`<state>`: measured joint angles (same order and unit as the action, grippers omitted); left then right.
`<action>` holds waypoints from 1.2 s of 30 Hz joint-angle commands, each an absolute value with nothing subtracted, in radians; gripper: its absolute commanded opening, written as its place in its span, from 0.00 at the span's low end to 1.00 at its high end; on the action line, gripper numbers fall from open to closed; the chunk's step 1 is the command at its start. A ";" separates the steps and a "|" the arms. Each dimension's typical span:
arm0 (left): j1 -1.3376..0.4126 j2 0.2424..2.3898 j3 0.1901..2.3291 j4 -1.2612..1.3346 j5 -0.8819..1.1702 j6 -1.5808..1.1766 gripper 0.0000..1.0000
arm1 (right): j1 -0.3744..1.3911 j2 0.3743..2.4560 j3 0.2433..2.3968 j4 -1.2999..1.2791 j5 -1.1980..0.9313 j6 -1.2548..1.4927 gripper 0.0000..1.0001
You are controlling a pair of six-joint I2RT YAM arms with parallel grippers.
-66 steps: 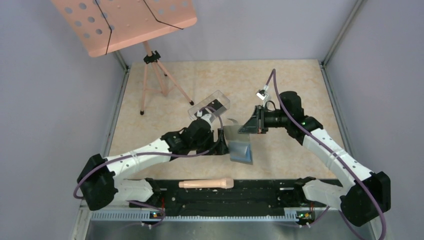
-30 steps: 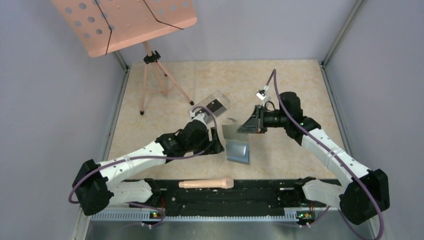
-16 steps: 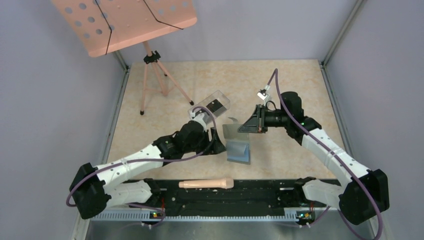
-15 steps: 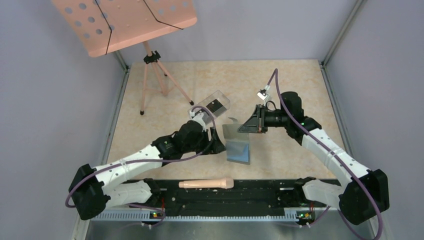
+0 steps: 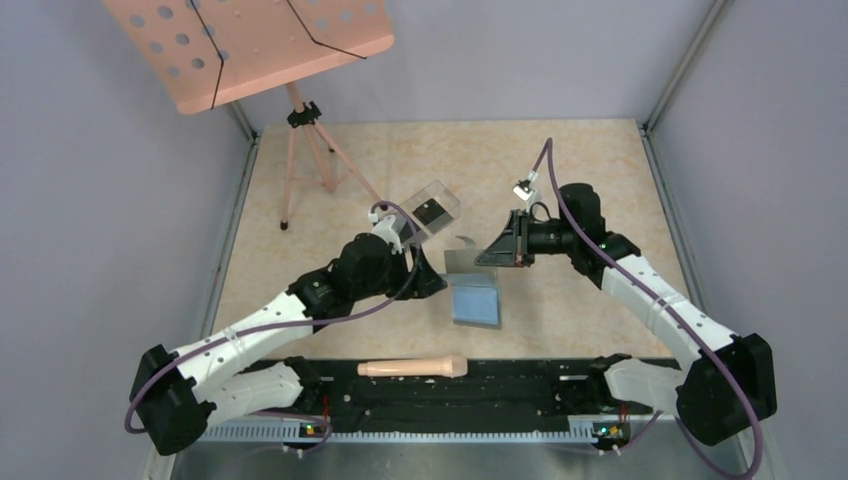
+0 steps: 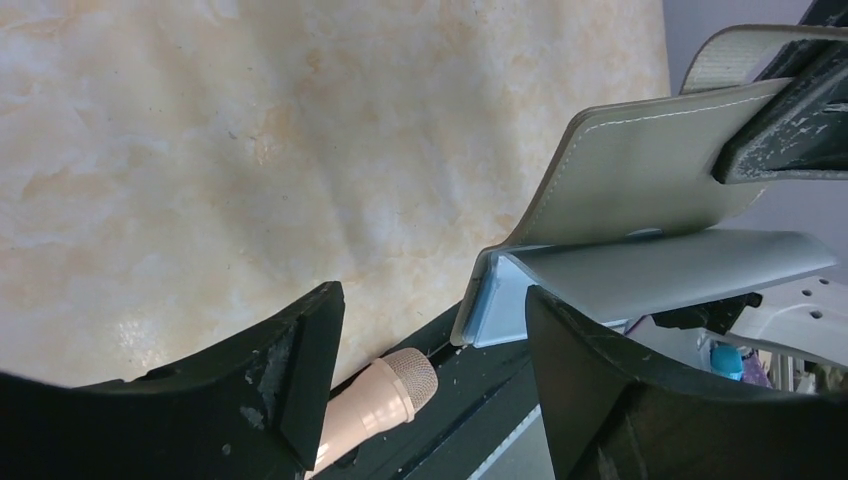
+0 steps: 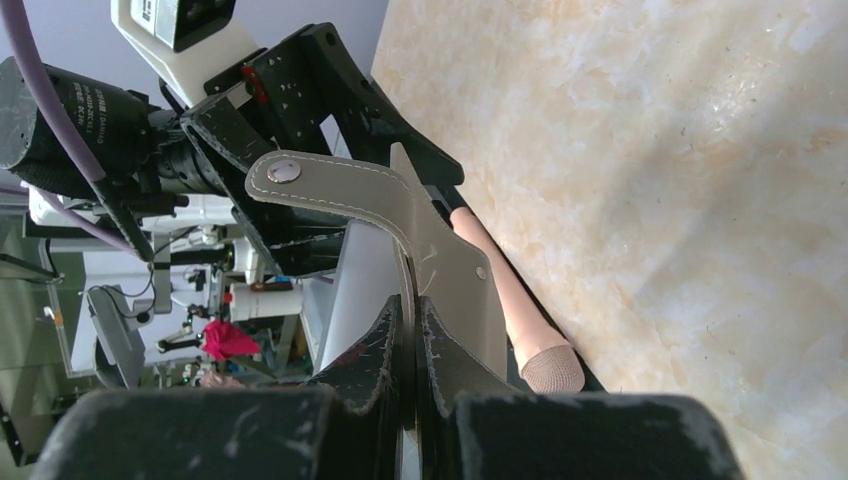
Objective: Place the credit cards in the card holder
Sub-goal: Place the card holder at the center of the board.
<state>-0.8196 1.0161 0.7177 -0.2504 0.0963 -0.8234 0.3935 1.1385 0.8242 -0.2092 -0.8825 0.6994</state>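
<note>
**Op:** Where's the card holder rn?

**Spotter:** Above mid-table, just ahead of both your grippers. The card holder (image 5: 477, 302) is open. Its bluish-gray half hangs above the table (image 5: 560, 180), and the other gray half stands up along the far side, w/ the snap tab (image 7: 322, 187) curling off the top.

**Op:** What's keeping that flap up?

**Spotter:** Your R gripper (image 5: 500, 252). In the right wrist view its jaws are pressed together on the upright flap, pinching it edge-on.

**Op:** And the L?

**Spotter:** Your L gripper (image 6: 430, 300) sits just left of the holder and points at it. Its jaws are spread wide w/ nothing between them. In the left wrist view it isn't touching the holder.

**Op:** Cards?

**Spotter:** There's one small black rectangle inside the clear box (image 5: 440, 195), which is tilted just beyond your L wrist. It's prob. a credit card (image 5: 432, 212), but it's too small in the top view to be sure.

**Op:** Anything else around?

**Spotter:** A peach mic (image 5: 413, 367) lies on the black rail (image 5: 520, 385) at the near edge, btw your arm bases. A pink music stand (image 5: 250, 40) is at far left, w/ its tripod feet on the table.
</note>
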 commanded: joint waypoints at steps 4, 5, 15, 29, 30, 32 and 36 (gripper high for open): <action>-0.789 0.998 0.736 -0.168 0.181 -0.779 0.75 | 0.384 1.145 0.839 -0.181 -0.907 0.714 0.00; -0.785 1.004 0.734 -0.151 0.194 -0.777 0.76 | 0.384 1.146 0.839 -0.172 -0.914 0.725 0.00; -0.747 1.053 0.700 0.059 0.318 -0.800 0.80 | 0.384 1.127 0.821 -0.091 -0.949 0.845 0.00; -0.672 1.048 0.598 0.397 0.541 -0.892 0.81 | 0.383 1.088 0.807 0.092 -1.018 1.037 0.00; -0.668 1.050 0.600 0.400 0.558 -0.894 0.81 | 0.383 1.085 0.806 0.102 -1.020 1.047 0.00; -0.661 1.054 0.610 0.405 0.586 -0.899 0.79 | 0.383 1.083 0.803 0.125 -1.025 1.069 0.00; -0.654 1.054 0.633 0.416 0.629 -0.904 0.76 | 0.383 1.085 0.800 0.156 -1.030 1.100 0.00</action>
